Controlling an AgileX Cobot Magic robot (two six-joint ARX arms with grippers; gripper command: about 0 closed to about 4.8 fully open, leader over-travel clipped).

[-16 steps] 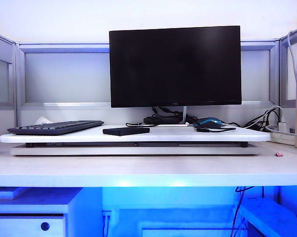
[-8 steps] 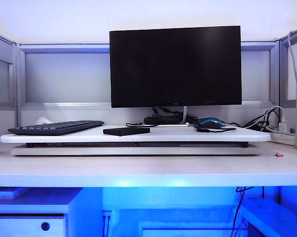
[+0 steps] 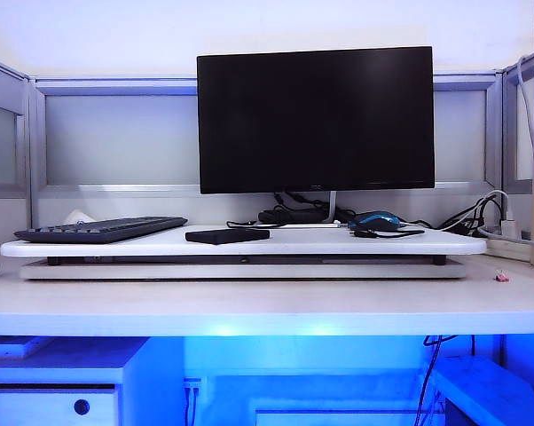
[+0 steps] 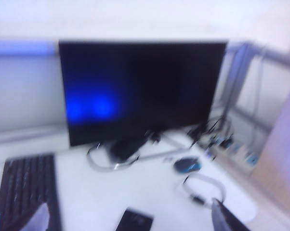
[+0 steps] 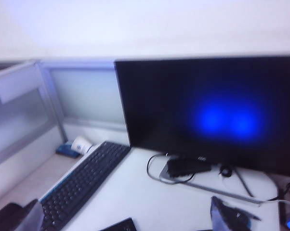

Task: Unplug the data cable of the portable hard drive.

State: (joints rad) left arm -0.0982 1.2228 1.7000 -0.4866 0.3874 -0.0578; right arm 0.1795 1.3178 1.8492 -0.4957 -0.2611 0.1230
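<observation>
The portable hard drive (image 3: 227, 235) is a flat dark slab on the raised white board (image 3: 249, 249), in front of the monitor. It also shows in the left wrist view (image 4: 134, 220) and the right wrist view (image 5: 120, 226). The data cable (image 4: 204, 188), a thin looped cord with a small dark plug, lies beside the mouse (image 3: 387, 233). It is not joined to the drive. My left gripper (image 4: 133, 224) and right gripper (image 5: 127, 219) are both open and empty, well short of the drive. Neither shows in the exterior view.
A black monitor (image 3: 316, 120) stands at the back, with a thick black cord bundle (image 3: 289, 215) at its foot. A black keyboard (image 3: 98, 230) lies at the left and a blue-and-black mouse (image 3: 373, 219) at the right. White cables and plugs (image 3: 502, 222) sit at the far right.
</observation>
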